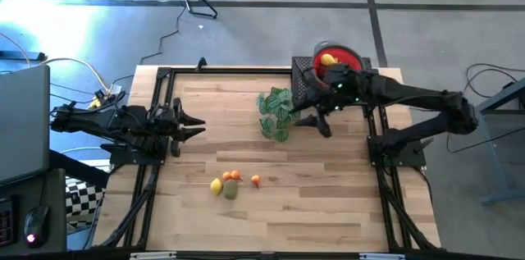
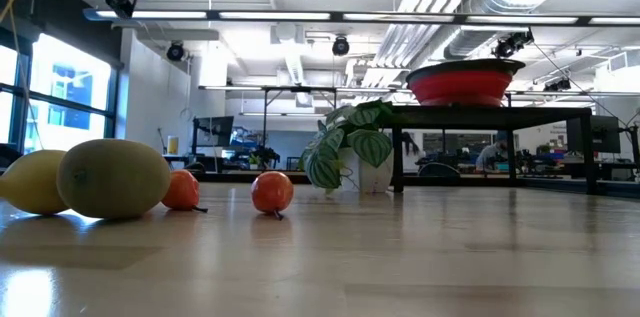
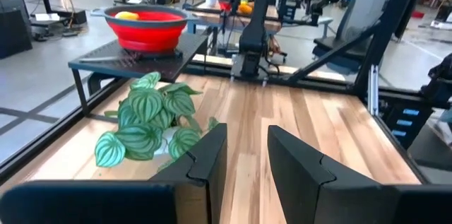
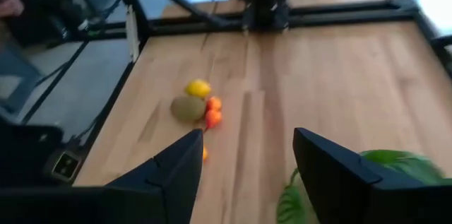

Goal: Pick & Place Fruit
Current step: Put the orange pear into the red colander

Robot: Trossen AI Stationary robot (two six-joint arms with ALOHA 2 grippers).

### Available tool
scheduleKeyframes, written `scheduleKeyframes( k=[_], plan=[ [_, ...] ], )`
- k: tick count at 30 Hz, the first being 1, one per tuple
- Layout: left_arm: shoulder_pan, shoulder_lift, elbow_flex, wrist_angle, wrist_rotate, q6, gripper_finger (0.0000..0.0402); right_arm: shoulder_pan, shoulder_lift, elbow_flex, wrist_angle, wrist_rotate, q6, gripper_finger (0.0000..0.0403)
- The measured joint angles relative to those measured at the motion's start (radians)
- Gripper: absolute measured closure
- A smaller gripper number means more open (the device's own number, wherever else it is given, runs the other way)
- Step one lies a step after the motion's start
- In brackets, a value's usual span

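Your fruit, a small cluster of plastic-looking toy pieces (image 1: pixel 230 183), lies on the near middle of the pale wooden-plank table (image 1: pixel 328 202): a yellow lemon (image 1: pixel 216 185), a brown-green oval piece (image 1: pixel 230 189) touching it, two little orange pieces (image 1: pixel 231 175) just behind, and a small red-orange piece with a stalk (image 1: pixel 255 181) a little apart. At least one more yellow piece already sits in the round red bowl with the grey rim (image 1: pixel 337 53), which stands on a dark raised shelf at the far right edge.

Expect these pieces to be light, hard and smooth. They are rounded, so they will likely roll or squirt out if you pinch off-centre. Take each across its widest middle, coming straight down; the lone red-orange piece looks easiest, since nothing crowds it. The lemon and the brown-green one touch, so a finger between them may nudge both.

Your right gripper (image 1: pixel 322 125) hangs over the table beside the green leafy plant sprig (image 1: pixel 277 112), well apart from the cluster, its fingers (image 4: pixel 176 171) apart and holding nothing. Your left gripper (image 1: pixel 197 125) waits at the left side of the table, fingers (image 3: pixel 208 150) a narrow gap apart, also holding nothing.

The tabletop is flat, bare wood with a slight sheen, offering little to stop a rolling fruit. Beyond it is a large open workshop with benches, monitors and ceiling ducts.
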Motion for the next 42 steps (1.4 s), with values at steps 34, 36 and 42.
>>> scheduleKeyframes(
  k=[34,36,42],
  plan=[
    [0.000,0.000,0.000,-0.204,0.000,-0.082,0.0303,0.553,0.543,0.000,0.510,0.667,0.647,0.0201],
    [0.000,0.000,0.000,-0.206,0.001,-0.082,0.0303,0.563,0.572,0.000,0.508,0.684,0.671,0.0213],
    [0.000,0.000,0.000,-0.212,0.001,-0.082,0.0303,0.580,0.634,-0.001,0.525,0.705,0.606,0.0261]
  ],
)
